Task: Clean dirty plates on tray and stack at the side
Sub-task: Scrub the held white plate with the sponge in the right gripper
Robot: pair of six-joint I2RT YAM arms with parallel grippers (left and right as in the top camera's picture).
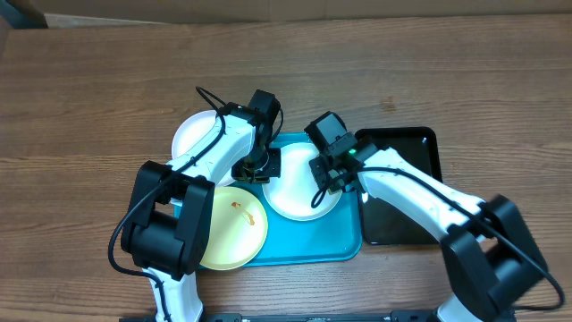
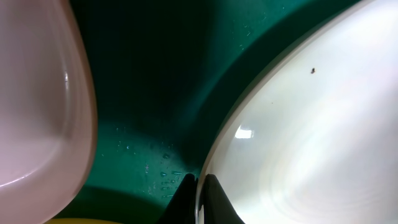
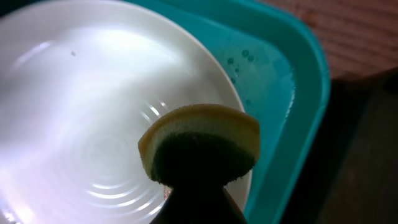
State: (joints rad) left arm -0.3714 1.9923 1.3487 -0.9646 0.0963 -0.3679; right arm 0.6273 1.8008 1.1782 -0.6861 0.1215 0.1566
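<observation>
looking from overhead, you see the turquoise tray (image 1: 332, 238) holding a glossy white plate (image 1: 290, 192); a smeared yellow-green plate (image 1: 237, 233) overlaps its left rim, a second white plate (image 1: 192, 139) sits on the tray's upper-left corner. left wrist: your left gripper (image 2: 198, 184) pinches the white plate's rim. right wrist: your right gripper (image 3: 193, 194) clamps a yellow sponge (image 3: 199, 132) above it.

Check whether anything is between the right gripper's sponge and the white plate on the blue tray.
Nothing visible. The sponge, shut in the right gripper, is directly over the white plate. The left gripper only pinches its rim on the opposite side.
</observation>
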